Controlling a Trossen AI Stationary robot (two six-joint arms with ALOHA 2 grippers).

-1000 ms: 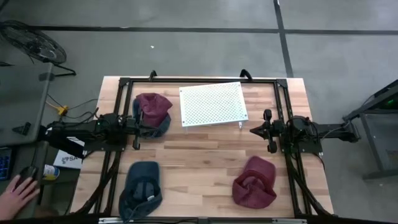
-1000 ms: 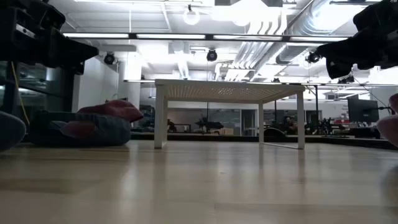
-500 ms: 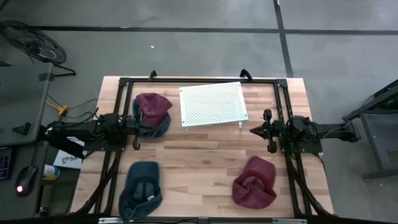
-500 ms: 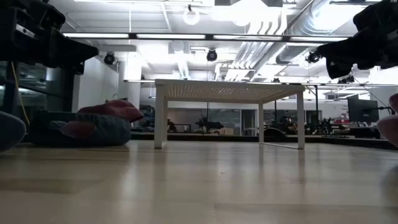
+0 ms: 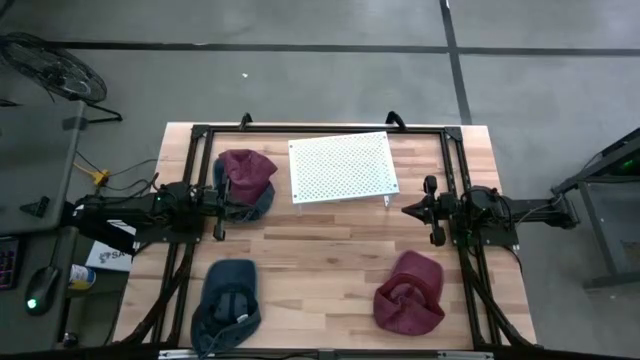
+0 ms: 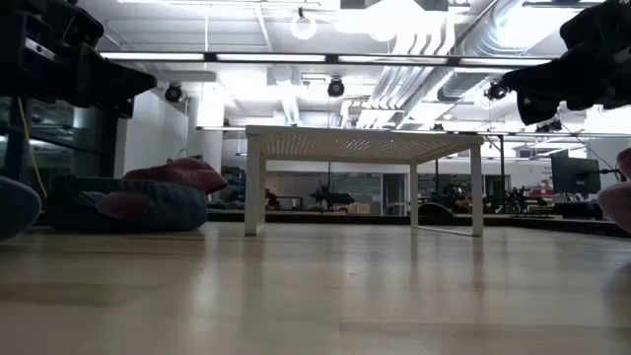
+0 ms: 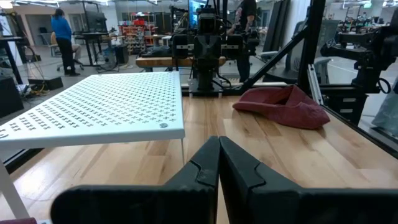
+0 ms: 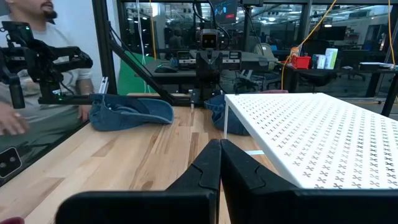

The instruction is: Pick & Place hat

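Three hat spots show on the wooden table. A maroon hat (image 5: 245, 170) lies on blue cloth (image 5: 258, 203) at the far left. A blue hat (image 5: 228, 305) lies near left and a maroon hat (image 5: 410, 293) near right. My left gripper (image 5: 242, 205) is shut and level, and hangs above the near edge of the far-left pile, clear of it in the low view (image 6: 118, 91). My right gripper (image 5: 405, 210) is shut and level at the table's right, pointing toward the middle. In each wrist view the shut fingers (image 7: 219, 149) (image 8: 219, 152) hold nothing.
A white perforated platform (image 5: 342, 166) on thin legs stands at the far middle, between the two arms. A black frame (image 5: 320, 130) runs around the table. A person (image 8: 25, 56) stands beside the table's near-left side, by a desk (image 5: 30, 200) with a mouse.
Both arms have kept still and no hat has moved. A person's hand that lay on the mouse at the desk left of the table has drawn out of view.
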